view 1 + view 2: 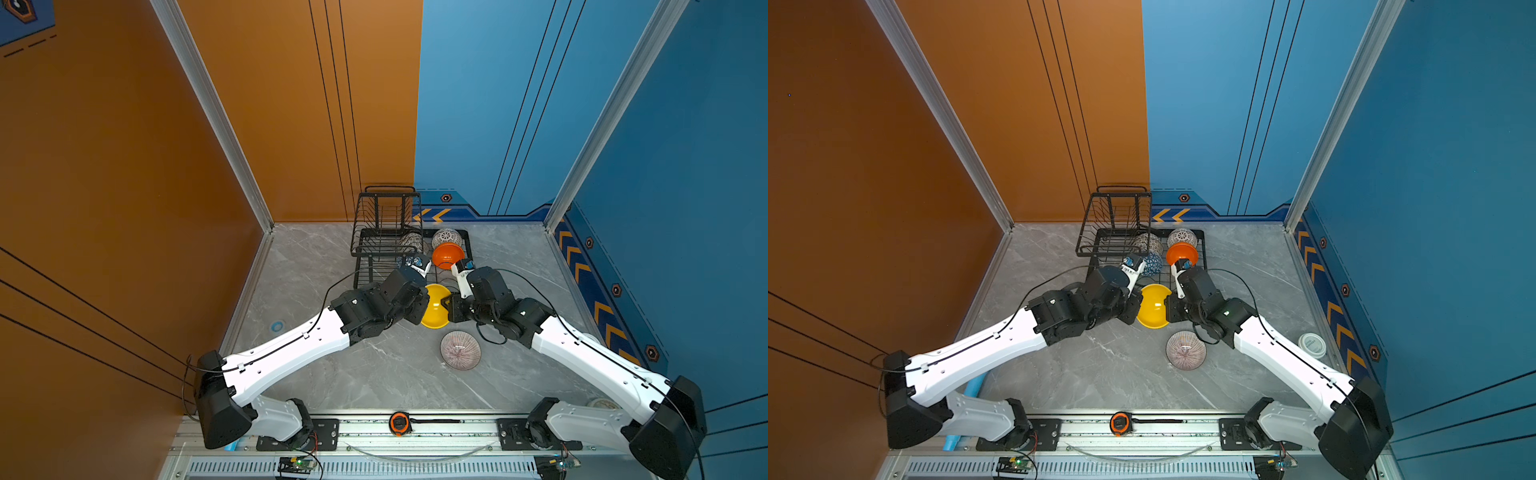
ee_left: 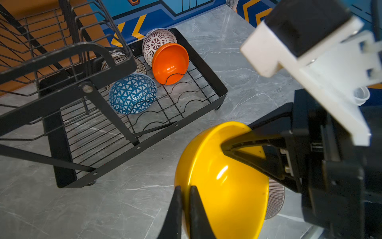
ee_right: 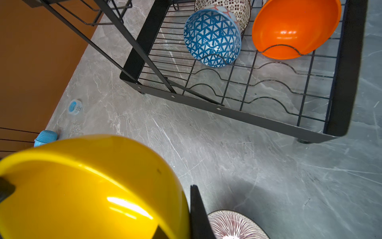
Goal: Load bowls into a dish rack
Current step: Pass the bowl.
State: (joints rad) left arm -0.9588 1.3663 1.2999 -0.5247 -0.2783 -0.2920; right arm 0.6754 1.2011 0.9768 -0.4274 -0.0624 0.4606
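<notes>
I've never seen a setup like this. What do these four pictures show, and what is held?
Two robot arms work at a grey table. Two pictures look down from overhead; the other two come from a camera on each arm's wrist. The left tool and the right tool are both shut on the rim of the yellow bowl, held above the table. The dish rack holds four bowls: the orange bowl, the blue-patterned bowl and two white patterned bowls. The striped bowl lies on the table.
</notes>
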